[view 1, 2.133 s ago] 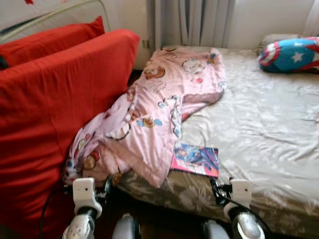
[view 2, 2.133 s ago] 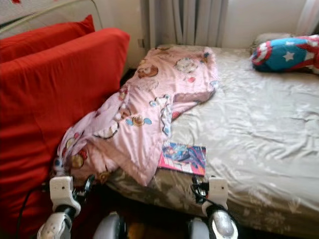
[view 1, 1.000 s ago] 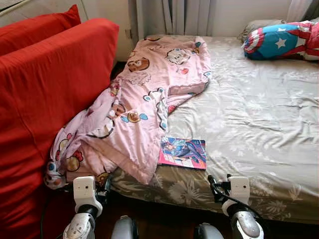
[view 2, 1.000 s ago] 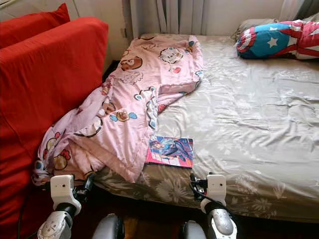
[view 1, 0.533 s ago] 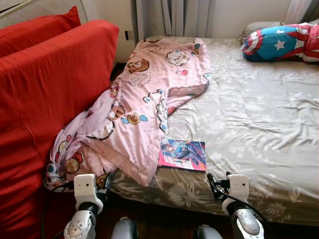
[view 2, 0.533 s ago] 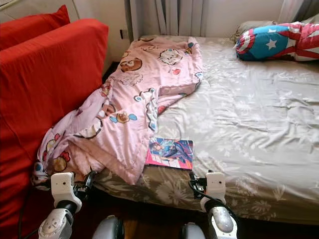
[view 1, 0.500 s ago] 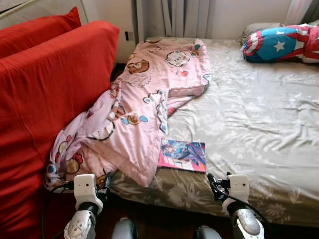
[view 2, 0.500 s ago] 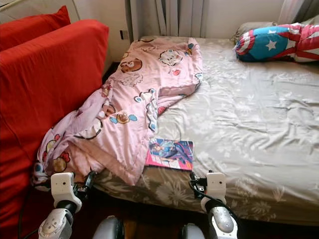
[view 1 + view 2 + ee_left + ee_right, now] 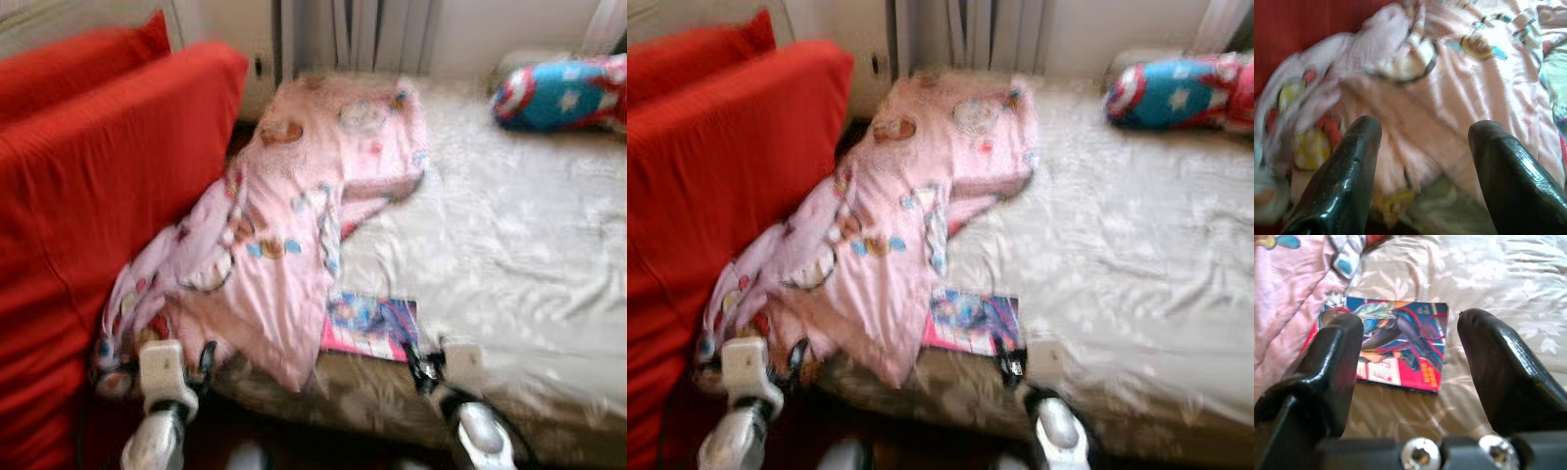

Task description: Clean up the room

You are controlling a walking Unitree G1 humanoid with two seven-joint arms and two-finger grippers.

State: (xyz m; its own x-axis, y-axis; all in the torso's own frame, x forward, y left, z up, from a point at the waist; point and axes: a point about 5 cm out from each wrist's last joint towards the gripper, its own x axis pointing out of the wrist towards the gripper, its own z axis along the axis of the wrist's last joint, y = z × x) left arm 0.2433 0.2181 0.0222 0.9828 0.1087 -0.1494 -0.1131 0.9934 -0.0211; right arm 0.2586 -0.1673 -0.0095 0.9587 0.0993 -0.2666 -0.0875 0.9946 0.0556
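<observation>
A pink cartoon-print blanket [image 9: 294,215] lies crumpled along the left side of the bed and hangs over its near corner. A colourful book [image 9: 372,326] lies flat on the sheet beside the blanket's lower edge. My left gripper [image 9: 1425,127] is open, low before the hanging blanket [image 9: 1459,78], not touching it. My right gripper [image 9: 1409,318] is open too, held just short of the book [image 9: 1396,347] at the bed's near edge. In the head views the left gripper [image 9: 204,360] and right gripper [image 9: 419,366] sit low, and the picture is blurred.
Big red cushions [image 9: 88,186] stand upright close on the left, against the bed. The bed [image 9: 519,245] has a pale floral sheet. A blue, red and white star-patterned pillow [image 9: 558,93] lies at the far right. Curtains [image 9: 377,34] hang behind the bed. Dark floor [image 9: 921,446] lies below.
The whole picture has shifted and gone blurry, so the camera is moving. Both grippers sit slightly higher and nearer the bed edge; both stay open. Blanket and book have not moved.
</observation>
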